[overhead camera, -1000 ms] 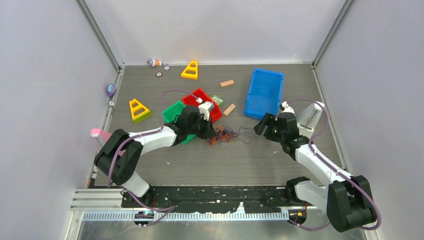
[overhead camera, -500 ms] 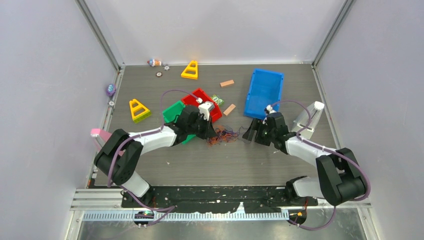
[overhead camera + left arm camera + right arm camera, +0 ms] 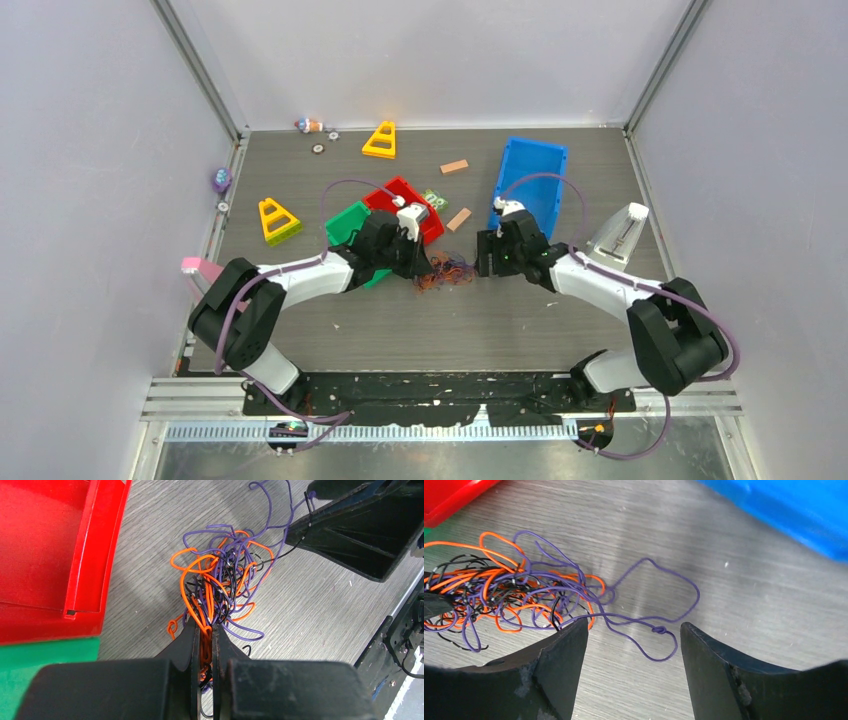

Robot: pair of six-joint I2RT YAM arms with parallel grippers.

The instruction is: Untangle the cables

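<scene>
The cables [image 3: 447,271] are a tangle of thin orange, purple and black wires lying mid-table [image 3: 220,587] [image 3: 509,597]. My left gripper [image 3: 205,627] [image 3: 422,265] is shut on orange strands at the tangle's left edge. A loose purple loop with a small knot [image 3: 659,629] trails out of the tangle to the right. My right gripper [image 3: 634,630] [image 3: 484,256] stands open just over that loop, one finger on each side of it, touching nothing.
A red bin [image 3: 405,205] and a green bin [image 3: 347,222] sit behind my left gripper. A blue bin [image 3: 530,185] lies behind the right one. Yellow triangles [image 3: 278,219] [image 3: 381,140], wooden blocks [image 3: 458,219] and small toys are scattered farther back.
My right arm has swung left from beside the blue bin to the right edge of the tangle. The left gripper has kept its grip and place.
</scene>
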